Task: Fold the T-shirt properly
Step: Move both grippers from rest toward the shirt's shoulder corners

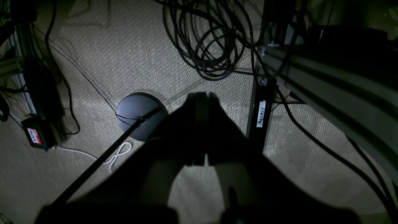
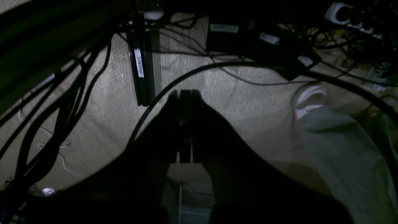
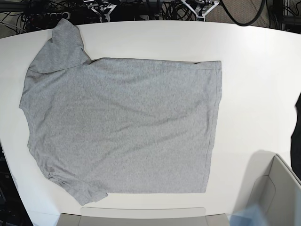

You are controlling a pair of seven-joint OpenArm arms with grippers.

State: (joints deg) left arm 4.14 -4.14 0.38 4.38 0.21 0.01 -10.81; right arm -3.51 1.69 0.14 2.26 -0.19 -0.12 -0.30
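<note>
The heather-grey T-shirt (image 3: 122, 127) lies spread flat on the white table (image 3: 254, 70), plain side up, no lettering showing. Its hem is at the right, and its sleeves are at the far left (image 3: 61, 37) and near left (image 3: 80, 188). Both grippers' tips show at the top edge of the base view. My left gripper (image 1: 200, 96) is a dark silhouette with its fingers together, held over carpet beside the table, holding nothing. My right gripper (image 2: 185, 93) is likewise shut and empty over the carpet. The shirt shows in neither wrist view.
A grey bin (image 3: 141, 216) sits at the table's near edge and another (image 3: 277, 188) at the near right. On the floor are coiled black cables (image 1: 211, 40), a round stand base (image 1: 136, 115), frame legs (image 2: 141, 74), and a person's shoe (image 2: 309, 99).
</note>
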